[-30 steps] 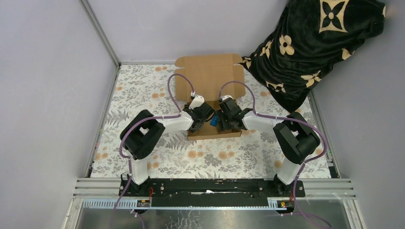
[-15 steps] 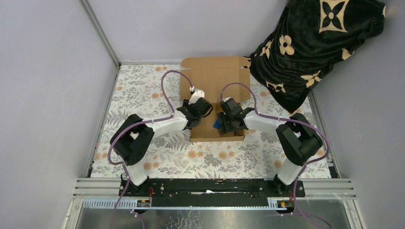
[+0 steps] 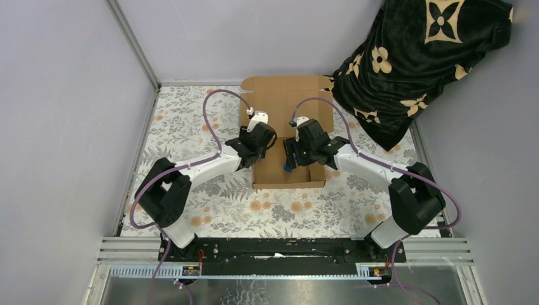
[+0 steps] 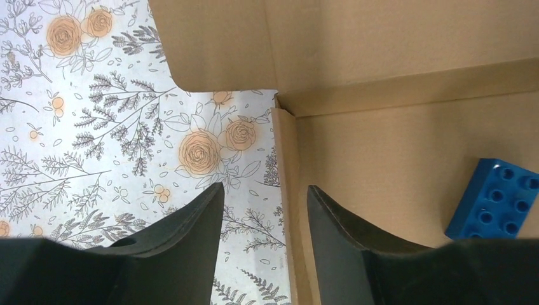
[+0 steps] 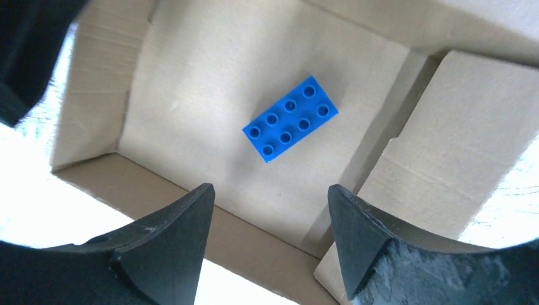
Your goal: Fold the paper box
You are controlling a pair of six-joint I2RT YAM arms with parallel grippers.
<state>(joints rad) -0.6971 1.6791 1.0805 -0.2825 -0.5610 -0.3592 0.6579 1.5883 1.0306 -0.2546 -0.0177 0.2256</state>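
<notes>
The paper box (image 3: 283,95) is brown cardboard, standing as a shallow tray in the middle of the table with its lid flap raised at the back. A small blue brick (image 3: 287,168) lies on its floor. My left gripper (image 3: 256,145) hangs over the tray's left wall. In the left wrist view the left gripper (image 4: 264,197) is open and straddles that thin wall (image 4: 284,165), the brick (image 4: 496,200) off to the right. My right gripper (image 3: 293,151) hovers over the tray's inside. In its wrist view the right gripper (image 5: 270,197) is open and empty above the box floor (image 5: 184,95), with the brick (image 5: 290,119) beyond its tips.
A black blanket with beige flowers (image 3: 419,57) is heaped at the back right, close to the lid's corner. A floral cloth (image 3: 191,121) covers the table. Grey walls close in left, right and back. A metal rail (image 3: 286,251) runs along the near edge.
Both grippers have moved toward the back of the box and opened wider. The box shifted slightly to the right and squared up. The left arm's elbow swung out to the left.
</notes>
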